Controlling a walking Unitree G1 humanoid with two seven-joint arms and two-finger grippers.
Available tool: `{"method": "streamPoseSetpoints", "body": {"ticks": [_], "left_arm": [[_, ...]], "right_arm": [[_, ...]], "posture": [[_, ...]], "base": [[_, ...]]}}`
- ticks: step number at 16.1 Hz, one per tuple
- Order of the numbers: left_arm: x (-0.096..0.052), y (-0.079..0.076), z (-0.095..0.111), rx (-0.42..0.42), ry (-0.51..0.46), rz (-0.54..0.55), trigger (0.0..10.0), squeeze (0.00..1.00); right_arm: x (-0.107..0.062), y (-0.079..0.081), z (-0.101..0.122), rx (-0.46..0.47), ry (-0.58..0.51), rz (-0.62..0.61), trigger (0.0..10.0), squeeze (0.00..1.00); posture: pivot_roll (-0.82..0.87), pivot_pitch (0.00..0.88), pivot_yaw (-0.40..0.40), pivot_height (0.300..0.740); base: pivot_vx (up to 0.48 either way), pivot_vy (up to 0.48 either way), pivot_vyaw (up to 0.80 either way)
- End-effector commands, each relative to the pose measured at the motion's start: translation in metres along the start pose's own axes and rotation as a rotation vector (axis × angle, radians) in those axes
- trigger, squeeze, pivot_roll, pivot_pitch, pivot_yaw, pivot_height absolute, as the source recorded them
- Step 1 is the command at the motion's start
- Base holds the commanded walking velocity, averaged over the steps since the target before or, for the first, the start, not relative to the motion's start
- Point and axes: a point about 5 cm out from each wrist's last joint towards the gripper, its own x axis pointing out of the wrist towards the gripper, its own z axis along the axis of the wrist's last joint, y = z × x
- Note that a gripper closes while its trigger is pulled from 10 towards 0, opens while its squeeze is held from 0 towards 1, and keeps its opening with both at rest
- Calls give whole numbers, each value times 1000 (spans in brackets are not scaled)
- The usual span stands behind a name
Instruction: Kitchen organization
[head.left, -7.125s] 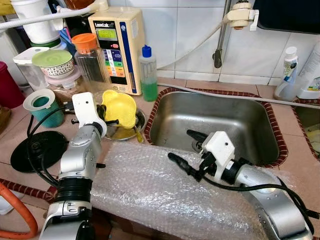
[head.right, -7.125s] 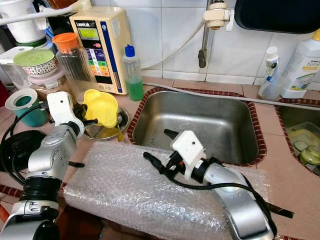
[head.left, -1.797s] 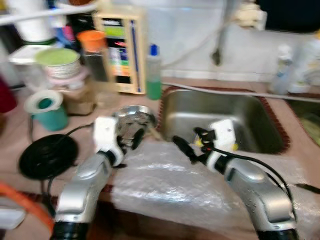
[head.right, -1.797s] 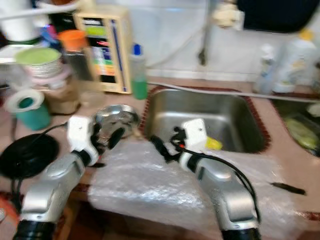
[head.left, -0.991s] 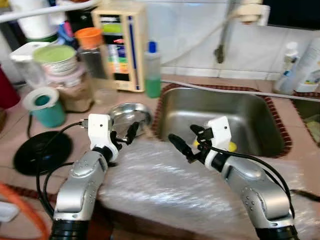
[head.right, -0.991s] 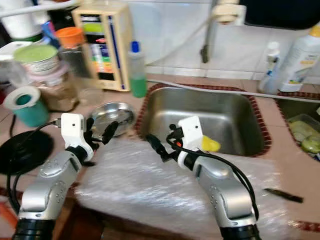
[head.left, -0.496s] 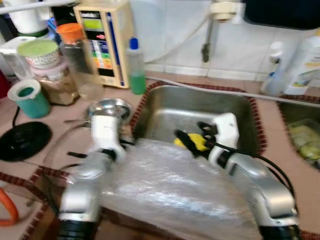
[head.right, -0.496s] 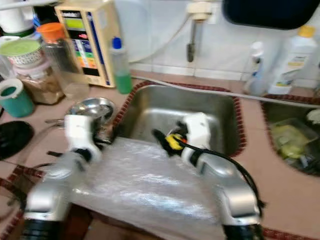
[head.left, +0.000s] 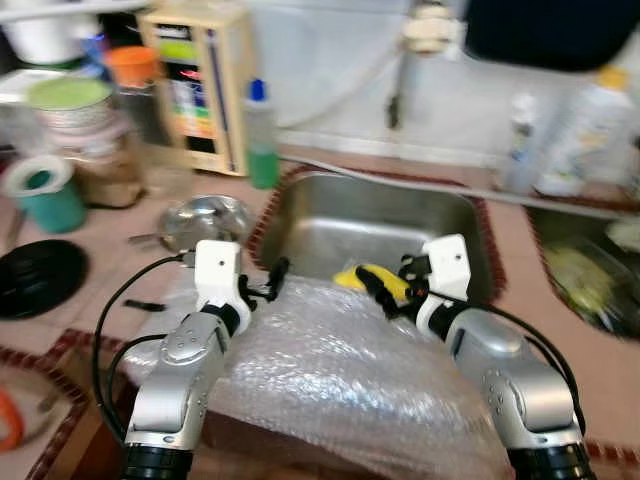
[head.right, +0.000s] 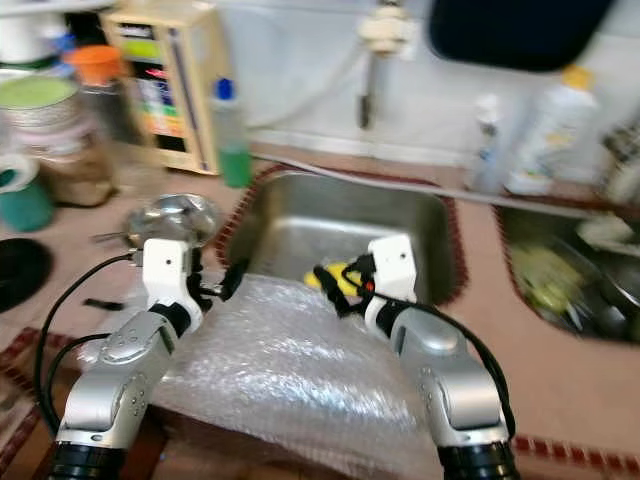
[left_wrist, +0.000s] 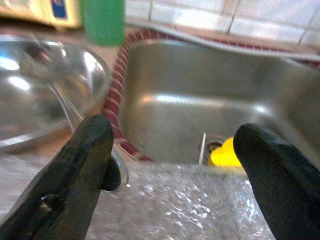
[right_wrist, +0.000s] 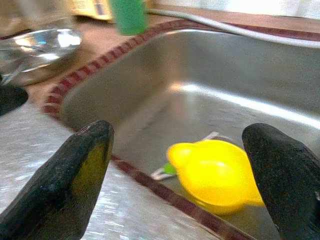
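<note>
Counter on the left is seen crowded — a teal cup (head.left: 45, 195), jars, a black round lid (head.left: 38, 278) and a steel bowl (head.left: 205, 219) set just beside the sink (head.left: 300, 205). Over the bubble wrap (head.left: 330, 385) draped across the counter's front edge, the left gripper (head.left: 262, 290) is held near the sink's near-left corner, fingers spread wide with nothing between them. A green bottle (head.left: 260, 135) is stood behind the bowl against the tiled wall. Further right, a yellow cup (right_wrist: 217, 172) is found lying on its side on the sink floor, near the drain. Just over the sink's front rim the right gripper (head.left: 385, 292) is poised, fingers also splayed wide and empty — the cup framed between them in the wrist view. The step in hand is judged to be a drawing away from that cup, just let go into the sink. A reach of the left gripper for the utensil in the steel bowl would be called for next.
</note>
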Motion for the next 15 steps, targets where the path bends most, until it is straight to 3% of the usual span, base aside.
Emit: {"method": "streamPoseSetpoints", "body": {"ticks": [1, 6, 15], "left_arm": [[-1, 1, 2, -6, -5, 29, 10000, 0], [3, 5, 15, 27, -60, 57, 10000, 0], [0, 10, 23, 50, -121, 129, 10000, 0]], "right_arm": [[0, -4, 4, -4, -18, -30, 10000, 0], [-1, -6, 4, -10, -24, -48, 10000, 0], [-2, -10, 8, -15, -55, -57, 10000, 0]], "posture": [[-15, 0, 16, 740], [-21, 0, 20, 740], [-27, 0, 26, 740]], "base": [[0, 0, -769], [0, 0, -764], [0, 0, 0]]}}
